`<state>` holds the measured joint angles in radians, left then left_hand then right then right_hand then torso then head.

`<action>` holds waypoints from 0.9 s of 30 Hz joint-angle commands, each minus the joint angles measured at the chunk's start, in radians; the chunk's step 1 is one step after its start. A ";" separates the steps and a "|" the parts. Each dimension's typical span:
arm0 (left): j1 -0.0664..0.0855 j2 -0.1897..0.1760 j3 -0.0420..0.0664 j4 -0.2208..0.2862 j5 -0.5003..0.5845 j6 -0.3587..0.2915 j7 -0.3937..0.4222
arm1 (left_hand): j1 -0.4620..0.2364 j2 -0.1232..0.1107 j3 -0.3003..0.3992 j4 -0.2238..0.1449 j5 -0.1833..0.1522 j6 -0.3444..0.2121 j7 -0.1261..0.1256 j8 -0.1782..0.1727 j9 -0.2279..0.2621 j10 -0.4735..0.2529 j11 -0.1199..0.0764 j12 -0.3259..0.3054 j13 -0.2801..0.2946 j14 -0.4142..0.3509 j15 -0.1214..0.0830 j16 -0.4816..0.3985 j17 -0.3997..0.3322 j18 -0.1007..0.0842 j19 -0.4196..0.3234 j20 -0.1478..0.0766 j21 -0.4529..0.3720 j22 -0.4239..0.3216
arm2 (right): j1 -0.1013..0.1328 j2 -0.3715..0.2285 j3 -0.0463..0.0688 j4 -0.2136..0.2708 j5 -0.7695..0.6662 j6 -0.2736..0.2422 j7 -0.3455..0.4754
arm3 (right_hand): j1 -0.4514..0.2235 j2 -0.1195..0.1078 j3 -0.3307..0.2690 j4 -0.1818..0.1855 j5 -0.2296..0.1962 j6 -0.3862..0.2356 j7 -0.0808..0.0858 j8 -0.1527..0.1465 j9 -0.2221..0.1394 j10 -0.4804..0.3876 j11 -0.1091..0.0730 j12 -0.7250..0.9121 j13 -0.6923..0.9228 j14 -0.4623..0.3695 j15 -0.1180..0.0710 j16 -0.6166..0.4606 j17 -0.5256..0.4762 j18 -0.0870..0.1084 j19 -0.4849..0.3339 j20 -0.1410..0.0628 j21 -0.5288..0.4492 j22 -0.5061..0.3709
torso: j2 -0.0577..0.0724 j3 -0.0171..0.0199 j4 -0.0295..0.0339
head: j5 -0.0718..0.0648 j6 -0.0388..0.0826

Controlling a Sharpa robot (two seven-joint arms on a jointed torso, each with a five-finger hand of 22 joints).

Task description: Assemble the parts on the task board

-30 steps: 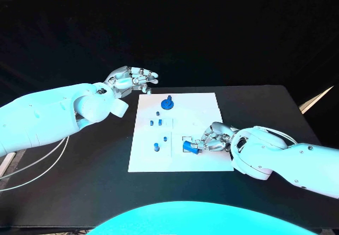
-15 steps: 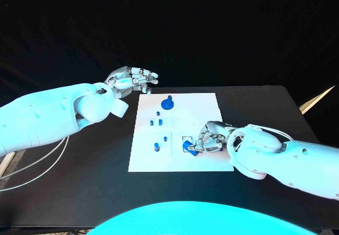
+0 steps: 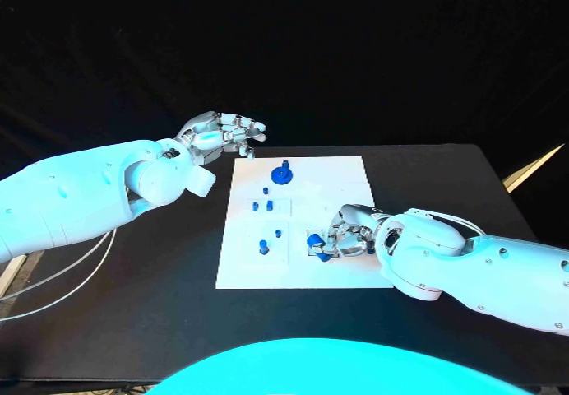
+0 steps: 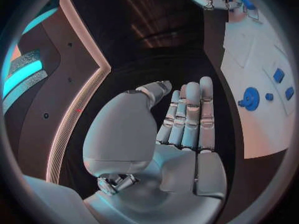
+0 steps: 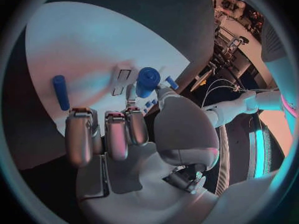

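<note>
The white task board (image 3: pixel 297 263) lies in the middle of the black table. My right hand (image 3: pixel 351 233) rests low over the board's right side and pinches a blue part (image 3: pixel 316 243) between thumb and a finger; the right wrist view shows this blue part (image 5: pixel 147 79) as a short cylinder at the fingertips. My left hand (image 3: pixel 223 132) hovers off the board's far left corner, and my left hand (image 4: pixel 187 129) holds nothing, its fingers straight. A round blue part (image 3: pixel 282 174) stands near the board's far edge.
Several small blue parts (image 3: pixel 267 205) sit on the board's left half, and two more (image 3: pixel 262 244) lie nearer me. A blue peg (image 5: pixel 60 91) lies on the board beside my right hand. Black table (image 3: pixel 142 280) surrounds the board.
My right hand has shifted slightly left over the board with the blue part, and its forearm has swung closer in. The left hand has stayed still.
</note>
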<state>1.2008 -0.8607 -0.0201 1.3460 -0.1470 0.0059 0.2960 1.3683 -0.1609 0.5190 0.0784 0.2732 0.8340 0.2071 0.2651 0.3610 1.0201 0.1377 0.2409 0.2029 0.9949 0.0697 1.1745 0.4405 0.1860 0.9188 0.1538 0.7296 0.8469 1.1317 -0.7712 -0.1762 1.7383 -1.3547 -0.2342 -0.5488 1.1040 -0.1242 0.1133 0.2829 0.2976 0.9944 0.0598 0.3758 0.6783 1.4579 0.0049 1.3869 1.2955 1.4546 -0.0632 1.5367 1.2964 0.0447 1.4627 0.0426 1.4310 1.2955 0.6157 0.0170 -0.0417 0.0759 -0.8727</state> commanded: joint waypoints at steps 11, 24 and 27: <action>0.001 0.002 0.001 0.000 0.000 0.001 0.000 | -0.001 0.001 0.014 -0.002 0.006 -0.011 0.004 0.020 0.015 -0.014 0.004 0.015 0.014 -0.004 -0.002 -0.013 0.001 -0.003 0.016 0.005 -0.019 -0.013 | -0.003 0.011 -0.002 -0.007 0.069 -0.055 0.015 | 0.005 0.019 0.093 0.008 0.090 0.049 -0.016 0.047 0.015 0.046 -0.032 0.036 0.182 0.110 -0.025 0.021 0.244 -0.027 0.086 -0.021 0.048 0.252 | 0.000 0.0013 -0.0003 | -0.002 0.000; 0.001 0.004 0.001 -0.002 0.000 0.003 -0.003 | -0.003 0.004 0.015 0.000 0.006 -0.011 0.005 0.020 0.015 -0.014 0.005 0.016 0.014 -0.005 -0.002 -0.013 0.001 -0.003 0.016 0.005 -0.019 -0.013 | -0.003 0.028 -0.002 -0.023 0.091 -0.089 0.001 | -0.057 0.034 0.245 0.002 0.080 0.062 -0.027 0.073 0.021 0.063 -0.042 0.061 0.201 0.112 -0.034 0.025 0.253 -0.031 0.091 -0.029 0.070 0.258 | 0.001 0.0012 0.0001 | -0.007 0.000; 0.001 0.004 0.001 -0.002 0.000 0.003 -0.003 | -0.003 0.004 0.015 0.000 0.006 -0.011 0.005 0.020 0.015 -0.014 0.005 0.016 0.014 -0.005 -0.002 -0.013 0.001 -0.003 0.016 0.005 -0.019 -0.013 | -0.003 0.030 -0.002 -0.025 0.092 -0.085 -0.009 | -0.075 0.036 0.277 0.001 0.078 0.064 -0.028 0.078 0.022 0.066 -0.043 0.064 0.203 0.112 -0.035 0.025 0.254 -0.032 0.092 -0.030 0.072 0.258 | 0.000 0.0004 0.0009 | -0.007 0.000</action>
<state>1.2008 -0.8586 -0.0201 1.3426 -0.1470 0.0068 0.2923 1.3683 -0.1608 0.5190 0.0785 0.2732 0.8340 0.2072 0.2651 0.3611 1.0201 0.1377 0.2410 0.2030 0.9950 0.0697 1.1744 0.4405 0.1859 0.9188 0.1538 0.7295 0.8467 1.1297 -0.7428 -0.1777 1.7138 -1.2628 -0.3218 -0.5525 1.0676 -0.0887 0.3580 0.2870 0.3640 1.0338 0.0350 0.4261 0.6906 1.4699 -0.0252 1.4270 1.2955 1.4667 -0.0929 1.5456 1.2964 0.0367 1.4608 0.0195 1.4781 1.2956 0.6160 0.0182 -0.0418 0.0695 -0.8727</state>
